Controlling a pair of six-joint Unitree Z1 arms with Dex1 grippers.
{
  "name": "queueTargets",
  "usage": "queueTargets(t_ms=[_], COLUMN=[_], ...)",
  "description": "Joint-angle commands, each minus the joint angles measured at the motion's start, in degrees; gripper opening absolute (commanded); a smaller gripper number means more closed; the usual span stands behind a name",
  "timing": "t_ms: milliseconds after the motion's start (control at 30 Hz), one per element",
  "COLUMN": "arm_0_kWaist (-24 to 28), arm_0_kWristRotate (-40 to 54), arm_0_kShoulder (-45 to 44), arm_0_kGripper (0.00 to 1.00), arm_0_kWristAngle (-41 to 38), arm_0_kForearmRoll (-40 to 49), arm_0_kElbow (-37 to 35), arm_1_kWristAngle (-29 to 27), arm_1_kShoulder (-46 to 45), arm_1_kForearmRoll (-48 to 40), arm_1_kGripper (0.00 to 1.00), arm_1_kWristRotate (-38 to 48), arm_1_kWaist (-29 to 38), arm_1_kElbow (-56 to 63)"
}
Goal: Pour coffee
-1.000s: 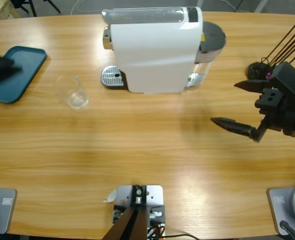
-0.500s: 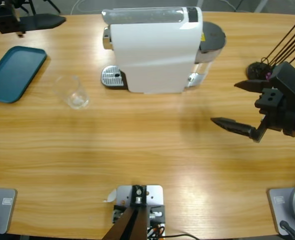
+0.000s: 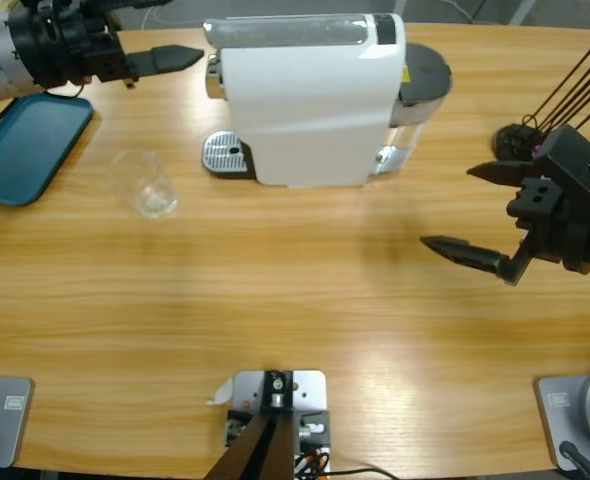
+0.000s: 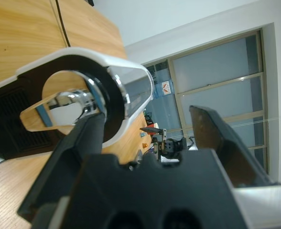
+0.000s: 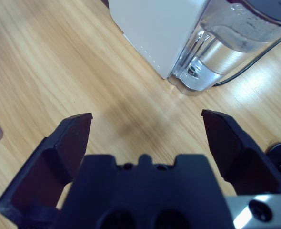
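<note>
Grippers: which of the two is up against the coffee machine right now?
The left gripper, at the table's far left corner, with its jaws open at the coffee machine's chrome front end. The right gripper hangs open over bare table, well clear.

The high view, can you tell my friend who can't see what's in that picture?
A white coffee machine stands at the back of a long wooden table, with an empty clear glass and a teal tray to its left. The left gripper reaches toward the machine's top, while the right gripper hovers open above the table.
</note>
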Motion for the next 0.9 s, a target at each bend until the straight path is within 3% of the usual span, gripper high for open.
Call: queueTargets(t_ms=[33,233,500,533,600,667,900], arm_0_kWaist=[-0.53,-1.36,-2.34,-2.38,-2.38,-2.36,-2.36], arm_0_kWristRotate=[-1.19,-2.39,-2.7,-2.7,-2.61,-2.61,-2.79], arm_0_kShoulder=[3.95,4.23,5.85,5.97,5.97,5.69,4.23], arm_0_kGripper=[0.735,0.724,0.559,0.507,0.212,0.011,0.0], arm_0_kWristAngle=[-0.59,0.1,1.15,1.15,1.43,1.94,4.67], arm_0_kForearmRoll=[-2.68,-2.8,-3.17,-3.19,-3.59,-3.78,-5.28], arm_0_kElbow=[1.15,-1.47,-2.89,-2.96,-2.8,-2.56,-0.71], arm_1_kWristAngle=[-0.11,-0.02,-0.02,-0.02,-0.02,-0.02,0.06], arm_1_kShoulder=[1.43,1.43,1.4,1.42,1.38,1.43,1.52], arm_1_kForearmRoll=[0.36,0.36,0.36,0.36,0.36,0.36,0.36], arm_1_kGripper=[1.0,1.0,1.0,1.0,1.0,1.0,1.0], arm_1_kWristRotate=[-0.37,-0.37,-0.46,-0.46,-0.46,-0.46,-0.55], arm_1_kWaist=[0.0,0.0,0.0,0.0,0.0,0.0,0.0], arm_1_kElbow=[0.76,0.76,0.76,0.76,0.76,0.76,0.76])
